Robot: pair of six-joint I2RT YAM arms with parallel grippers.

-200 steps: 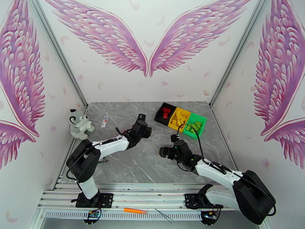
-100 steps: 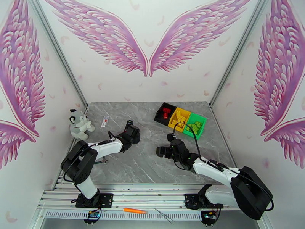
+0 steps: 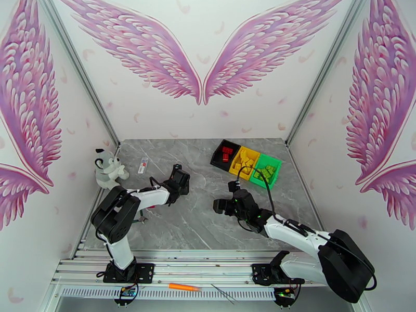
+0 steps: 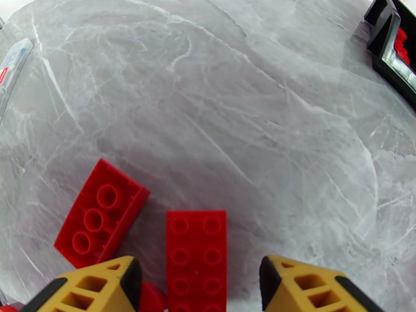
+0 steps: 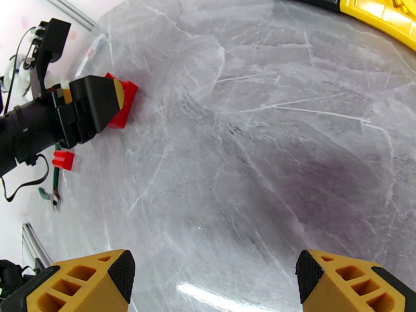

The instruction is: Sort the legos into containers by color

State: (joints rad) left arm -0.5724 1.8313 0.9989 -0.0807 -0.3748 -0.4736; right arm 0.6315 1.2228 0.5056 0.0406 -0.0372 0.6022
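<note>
The left gripper [image 4: 200, 287] hangs low over the counter [image 4: 234, 100]. Its jaws stand part-way apart and straddle a red brick [image 4: 196, 250] that lies studs-up between them. There is a gap on each side, so nothing is held yet.

To take it well, I judge the jaws should come down square and close on the 2 long sides. They must not nudge the second red brick [image 4: 101, 214], which lies underside-up and slanted just beside one fingertip [image 4: 93, 287]. The carry then goes to the black container [image 3: 224, 153], first of 3 in the far row, next to the yellow container [image 3: 244, 161] and green container [image 3: 267, 171].

The right gripper [image 5: 213, 284] hangs over bare counter with jaws wide, holding nothing.

The red brick's near end is cut off, so its length is unsure. A red scrap [image 4: 153, 300] under the fingertip cannot be identified. A small red piece [image 5: 62, 159] beyond the left arm is too small to make out.
</note>
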